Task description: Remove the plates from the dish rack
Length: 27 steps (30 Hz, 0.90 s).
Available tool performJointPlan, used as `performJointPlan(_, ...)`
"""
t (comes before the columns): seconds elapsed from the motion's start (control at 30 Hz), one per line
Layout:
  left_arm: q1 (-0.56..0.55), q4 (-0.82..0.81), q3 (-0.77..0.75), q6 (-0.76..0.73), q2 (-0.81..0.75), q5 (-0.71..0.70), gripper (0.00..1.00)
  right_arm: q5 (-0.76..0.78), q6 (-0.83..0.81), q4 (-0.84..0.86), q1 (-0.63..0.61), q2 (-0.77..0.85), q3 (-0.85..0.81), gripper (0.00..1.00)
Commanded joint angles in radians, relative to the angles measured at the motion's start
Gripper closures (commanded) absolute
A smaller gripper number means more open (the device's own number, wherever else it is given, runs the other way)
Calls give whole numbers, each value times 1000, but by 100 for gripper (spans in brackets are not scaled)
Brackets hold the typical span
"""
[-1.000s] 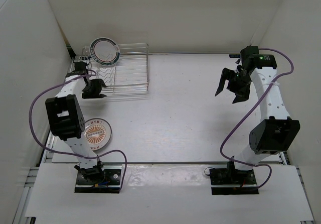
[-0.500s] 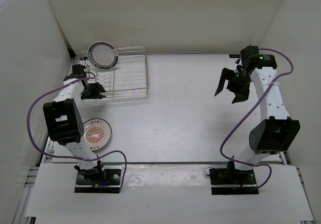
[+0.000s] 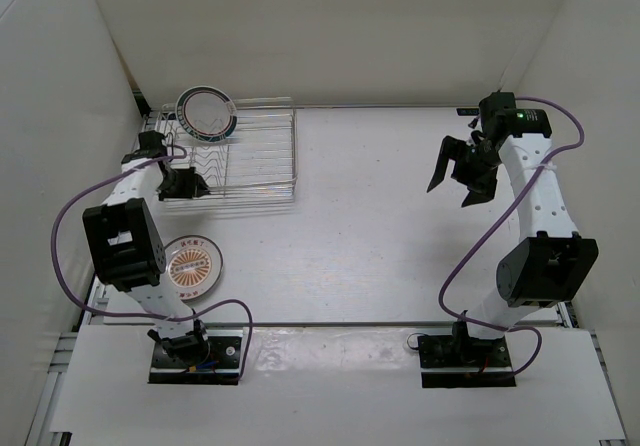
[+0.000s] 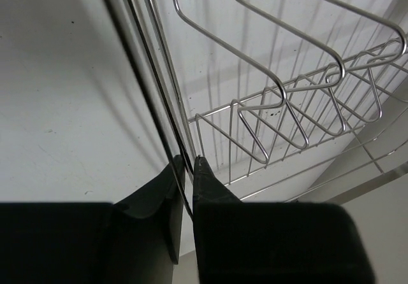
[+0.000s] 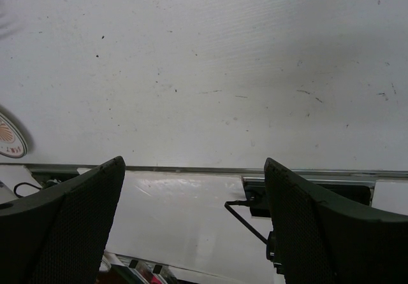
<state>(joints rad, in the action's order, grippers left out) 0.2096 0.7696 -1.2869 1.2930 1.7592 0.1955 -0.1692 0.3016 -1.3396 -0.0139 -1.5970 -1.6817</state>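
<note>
Dish rack [image 3: 250, 156]: silvery wire, at the far left of the table [image 3: 380, 226]. 1 plate with dark teal-and-red rim rings [image 3: 207, 114] stands on edge in its far-left corner, its face turned toward the camera. 1 plate with an orange sunburst [image 3: 190, 264] lies flat on the table, nearer than the rack and beside my left arm; only these 2 plates show. My left gripper [image 3: 188, 184] sits at the rack's near-left edge, its jaws nearly together and pinching 1 thin bar of the rack's rim. My right gripper [image 3: 452, 192] hangs above the far right of the table, well apart from the rack, jaws spread wide and holding nothing.
</note>
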Motion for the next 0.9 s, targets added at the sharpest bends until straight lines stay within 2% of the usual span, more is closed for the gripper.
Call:
performJointPlan(0.0, 10, 66, 24, -78, -56, 10, 85, -21, -19, -239, 2, -7, 8, 9)
performJointPlan(0.03, 11, 68, 32, -87, -61, 10, 87, -21, -21, -239, 2, -9, 8, 9)
performJointPlan(0.27, 30, 79, 55, -101, -79, 16, 87, -24, -21, -237, 3, -12, 8, 9)
performJointPlan(0.33, 20, 80, 60, -98, -84, 18, 86, -24, -21, -237, 3, -12, 10, 9)
performJointPlan(0.43, 17, 73, 61, -83, -81, 21, 78, -30, -19, -239, 5, -15, 10, 9)
performJointPlan(0.47, 19, 63, 63, -75, -84, 24, 76, -30, -21, -239, 3, -15, 11, 9)
performJointPlan(0.5, 17, 63, 67, -69, -86, 25, 64, -29, -21, -239, 3, -14, 11, 9)
performJointPlan(0.6, 20, 45, 69, -60, -89, 39, 39, -30, -21, -239, 2, -11, 11, 9)
performJointPlan(0.7, 17, 34, 48, -57, -86, 44, 24, -29, -24, -239, 3, -11, 13, 9)
performJointPlan(0.87, 20, 97, -43, -28, -79, 61, 15, -30, -21, -236, 2, -9, 17, 9)
